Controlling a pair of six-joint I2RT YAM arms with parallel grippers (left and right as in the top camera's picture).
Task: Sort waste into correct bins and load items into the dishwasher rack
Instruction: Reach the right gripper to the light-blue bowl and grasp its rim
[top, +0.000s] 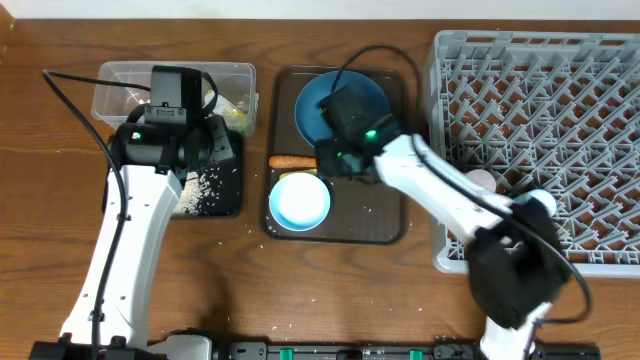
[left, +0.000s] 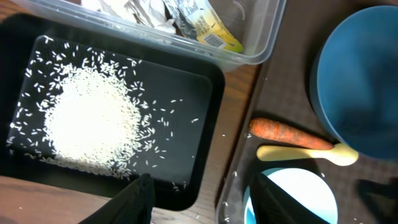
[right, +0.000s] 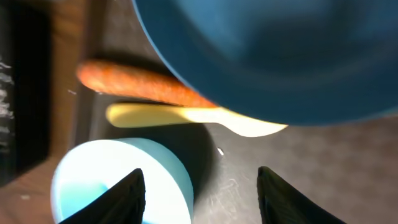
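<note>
Overhead: seeing one carrot (top: 292, 161) lying on the serving tray (top: 385, 225) between one blue plate (top: 318, 105) and one bowl (top: 300, 200), with one rack (top: 540, 150) on the table (top: 50, 200).

Left wrist: holding the left end effector (left: 205, 199) half open and empty over the black tray (left: 199, 93) of rice (left: 93, 124); making out only a barcode on the one packet (left: 214, 28) in the clear tub (left: 261, 31).

Right wrist: closing the right end effector (right: 202, 196), empty, with the carrot just ahead, beyond one pale yellow utensil (right: 186, 118).

surface: brown wood-grain table (top: 40, 230) | beyond table's far edge: pale strip (top: 250, 8), possibly wall | light: even
</note>
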